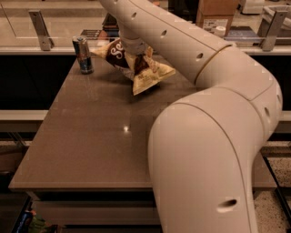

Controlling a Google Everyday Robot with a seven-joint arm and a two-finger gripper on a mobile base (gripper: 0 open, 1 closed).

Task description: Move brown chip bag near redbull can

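Observation:
The brown chip bag (132,63) hangs tilted in my gripper (135,61), dark brown in the middle with white script and pale yellow ends. It is held just above the table's far left part. My gripper is shut on the bag's middle. The redbull can (83,54), slim, blue and silver, stands upright at the far left corner, a short way left of the bag. My arm fills the right side of the view.
The brown table (100,136) stretches toward me. Behind it runs a counter with metal posts (38,29). A cardboard box (216,13) stands at the back right. My arm hides the table's right part.

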